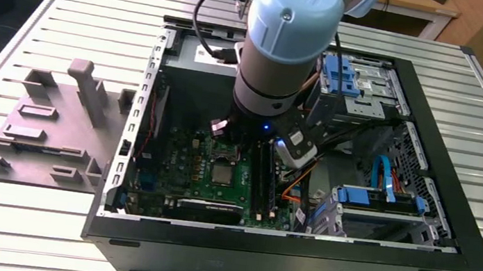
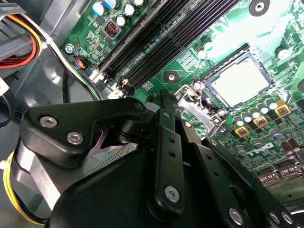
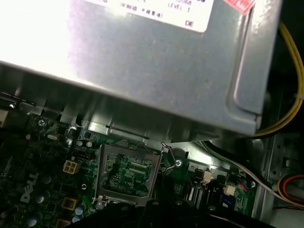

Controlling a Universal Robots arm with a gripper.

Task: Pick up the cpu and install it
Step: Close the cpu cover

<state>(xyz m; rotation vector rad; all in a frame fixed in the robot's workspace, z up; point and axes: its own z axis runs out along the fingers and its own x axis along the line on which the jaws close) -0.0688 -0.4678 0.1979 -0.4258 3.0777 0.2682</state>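
- Slatted metal worktop (image 1: 42,18) carries an open computer case (image 1: 207,254); a grey fixture (image 1: 46,131) lies beside the case, toward the worktop edge on the exterior view's left.
- Robot arm (image 1: 287,36) reaches down into the case, above the motherboard (image 1: 176,169).
- Claw (image 2: 166,102): narrow, fingers drawn together, nothing visible between them.
- cpu (image 2: 240,83): pale silvery square lying inside the socket frame (image 2: 223,59), beside the memory slots (image 2: 156,42), apart from the claw.
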